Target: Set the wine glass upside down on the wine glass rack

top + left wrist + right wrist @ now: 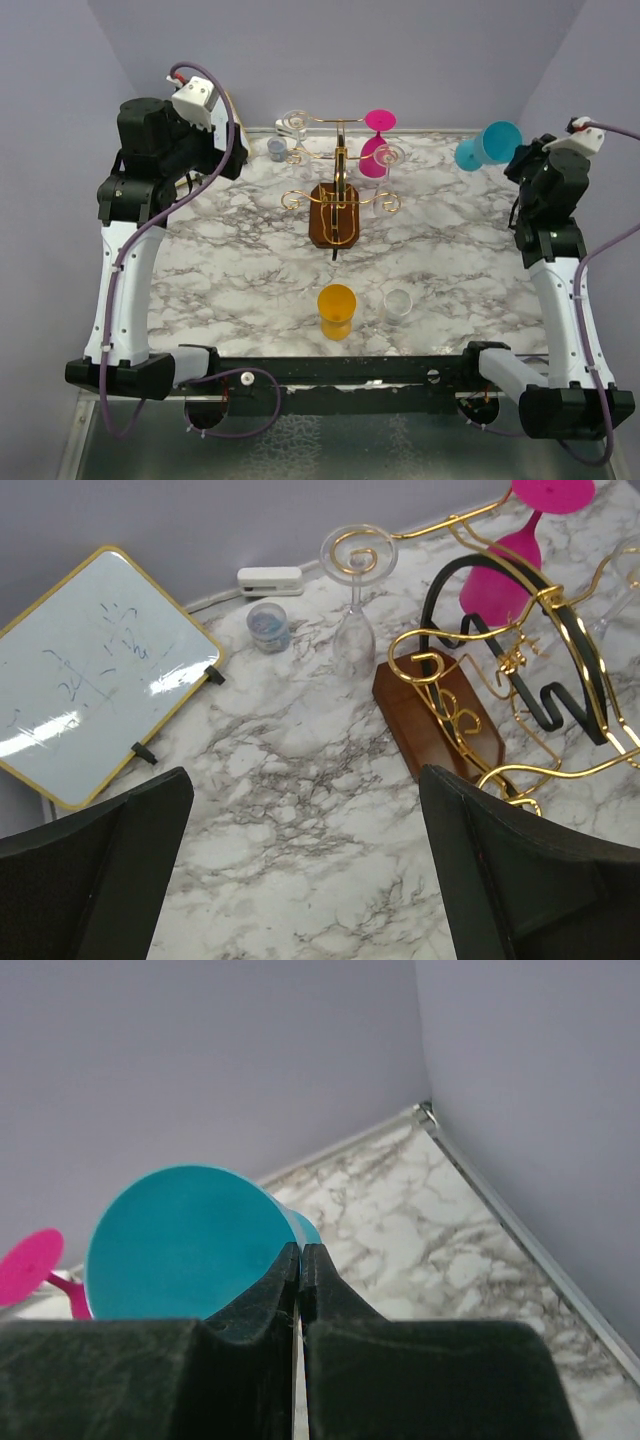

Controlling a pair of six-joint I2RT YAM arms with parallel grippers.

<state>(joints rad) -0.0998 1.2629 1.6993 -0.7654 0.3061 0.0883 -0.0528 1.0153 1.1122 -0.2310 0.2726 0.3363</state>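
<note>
The gold wire wine glass rack [338,160] stands on its brown wooden base at the back middle of the marble table; it also shows in the left wrist view [470,670]. A pink wine glass [376,145] hangs upside down on it, and a clear one [355,610] hangs on a left arm. My right gripper [514,160] is shut on a teal wine glass [487,145], held in the air at the back right; in the right wrist view the fingers [300,1255] pinch the edge of its teal bowl [180,1240]. My left gripper [305,790] is open and empty above the table, left of the rack.
An orange cup [336,310] and a small clear cup [398,305] stand near the front middle. A small jar [268,626], a white stapler-like object [270,580] and a gold-framed whiteboard [90,675] sit at the back left. Walls close the back and sides.
</note>
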